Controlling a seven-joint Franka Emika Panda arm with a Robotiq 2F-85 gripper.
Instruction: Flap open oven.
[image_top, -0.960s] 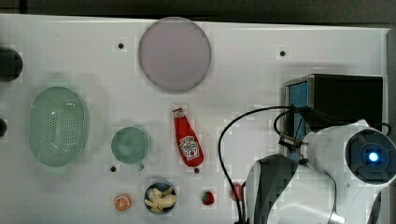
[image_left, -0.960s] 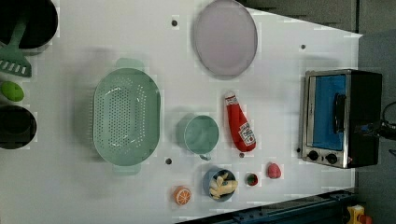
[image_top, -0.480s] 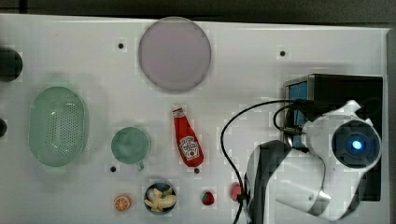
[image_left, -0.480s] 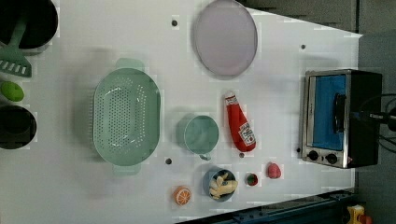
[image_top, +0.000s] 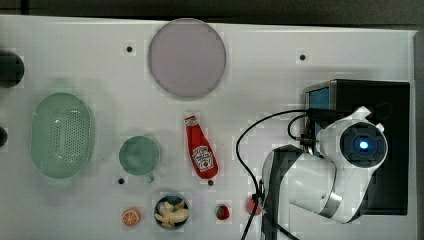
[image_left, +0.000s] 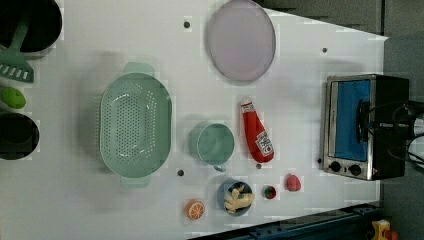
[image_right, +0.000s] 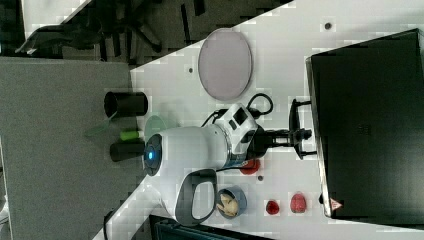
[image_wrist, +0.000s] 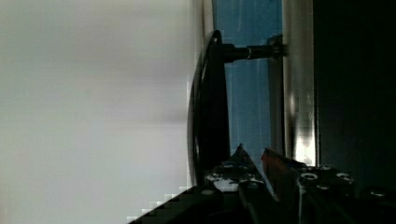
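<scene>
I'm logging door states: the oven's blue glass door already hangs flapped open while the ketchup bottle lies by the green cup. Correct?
Not quite. The oven door is still shut, its glass flush in the frame, as the left view shows. The ketchup bottle does lie by the green cup.

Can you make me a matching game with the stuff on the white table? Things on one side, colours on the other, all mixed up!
Things:
1. round flat plate
2. plastic ketchup bottle
3. oval holey colander
4. boxy toaster oven's glass door

Colours:
A. red
B. blue
C. pale purple
D. mint green

Pairs: 1-C, 2-A, 3-D, 4-B
</scene>
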